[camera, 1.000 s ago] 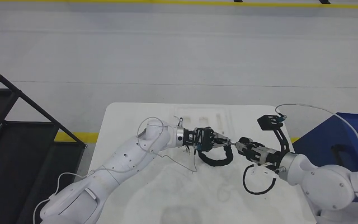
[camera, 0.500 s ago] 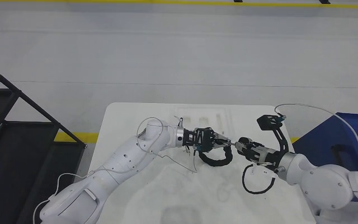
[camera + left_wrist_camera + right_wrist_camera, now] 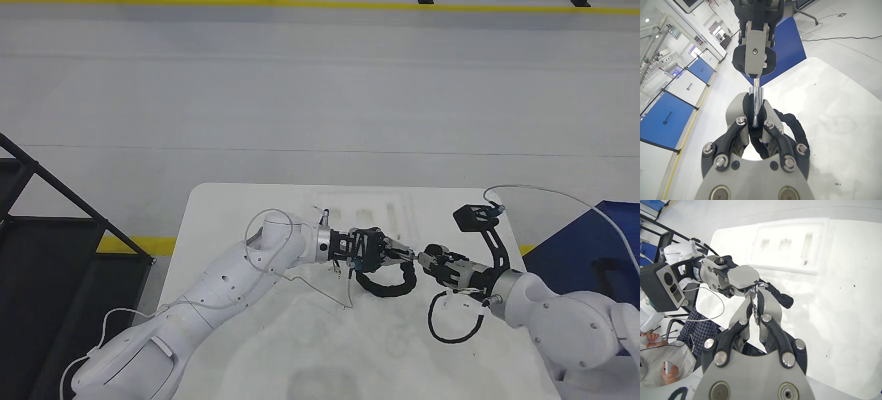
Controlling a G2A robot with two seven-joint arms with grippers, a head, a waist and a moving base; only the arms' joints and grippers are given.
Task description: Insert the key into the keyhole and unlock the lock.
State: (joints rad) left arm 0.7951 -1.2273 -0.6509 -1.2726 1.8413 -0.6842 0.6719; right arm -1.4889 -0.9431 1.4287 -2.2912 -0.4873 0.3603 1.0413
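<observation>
Above the table's middle, my left gripper (image 3: 388,250) (image 3: 754,99) is shut on the lock's chrome cylinder (image 3: 755,106) (image 3: 750,293). The lock's black cable loop (image 3: 390,285) (image 3: 791,123) hangs below it. Facing it from the right, my right gripper (image 3: 428,261) (image 3: 754,298) is shut on the key (image 3: 754,311). The key's blade (image 3: 756,82) meets the keyhole end of the cylinder. How deep it sits I cannot tell. The two grippers are nose to nose, almost touching.
A white foam tray (image 3: 365,212) (image 3: 789,245) with recesses lies at the table's far side. A blue panel (image 3: 600,240) stands off the table's right edge and a black rack (image 3: 40,260) stands to its left. The white table (image 3: 300,350) is bare near the front.
My right arm has edged a little to the left, bringing the key closer against the lock. The left arm has held still with the lock.
</observation>
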